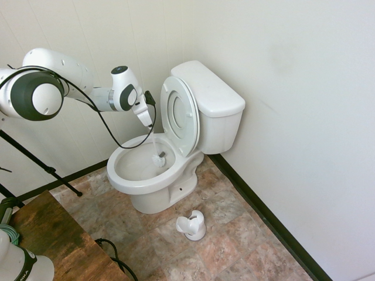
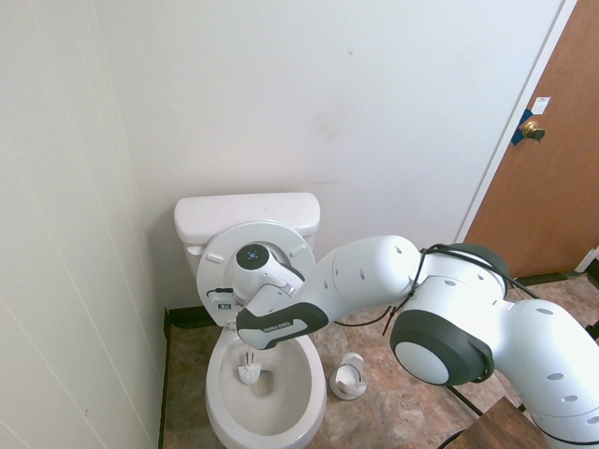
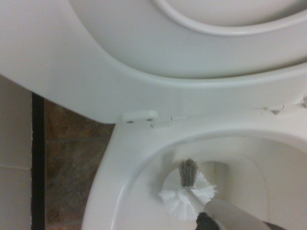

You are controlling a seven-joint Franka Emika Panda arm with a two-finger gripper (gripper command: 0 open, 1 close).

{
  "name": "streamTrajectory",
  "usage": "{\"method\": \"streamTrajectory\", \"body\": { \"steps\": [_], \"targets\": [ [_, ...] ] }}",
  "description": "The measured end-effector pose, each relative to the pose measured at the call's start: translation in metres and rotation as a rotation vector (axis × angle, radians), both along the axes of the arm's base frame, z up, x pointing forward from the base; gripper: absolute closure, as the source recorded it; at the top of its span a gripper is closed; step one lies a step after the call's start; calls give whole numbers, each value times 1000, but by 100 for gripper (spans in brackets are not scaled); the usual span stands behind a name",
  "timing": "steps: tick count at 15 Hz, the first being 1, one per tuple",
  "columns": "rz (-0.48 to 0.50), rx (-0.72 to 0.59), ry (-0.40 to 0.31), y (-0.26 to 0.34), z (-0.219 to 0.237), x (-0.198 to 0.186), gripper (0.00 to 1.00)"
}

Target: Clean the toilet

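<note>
1. Toilet (image 1: 176, 140) set in the room corner, tank against the back wall; lid and ring seat raised upright against the tank, bowl open.
2. Gripper (image 1: 149, 122) poised above the bowl's rear rim, pointing steeply downward; jaws closed tight on the white handle of the toilet brush (image 1: 158, 160).
3. Brush head lowered inside the bowl, near the inner wall on the side nearest the adjacent side wall, as seen in the second exterior view (image 2: 248, 374). Actual bristle contact with the ceramic: not clear from either exterior view.
4. Wrist view: bristle head (image 3: 188, 191) below the rim, near the curve of the inner wall.
5. Brush holder (image 1: 191, 225) standing empty on the tiled floor beside the toilet base, well apart from the arm.
6. Step in hand, by judgement: scrubbing the bowl interior, mid-task.
7. Next move, by judgement: sweep the head along the inner wall and under the rim, with bristles pressed lightly and the handle kept clear of the raised seat.
8. Caution: upright seat just beside the wrist; possible knock on a wide swing.
</note>
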State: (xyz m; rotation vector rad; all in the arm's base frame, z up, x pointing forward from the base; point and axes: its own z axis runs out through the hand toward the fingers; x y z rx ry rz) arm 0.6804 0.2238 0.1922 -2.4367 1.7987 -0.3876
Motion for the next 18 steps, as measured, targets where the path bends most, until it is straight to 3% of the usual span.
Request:
{"method": "streamTrajectory", "body": {
  "steps": [4,10,15,18],
  "targets": [
    [32,-4,21,0,59,-25,100],
    [-10,7,-27,-48,165,-62,100],
    [-99,-8,-72,-122,204,-65,100],
    [-156,-36,-64,-172,205,-68,100]
  ]
}}
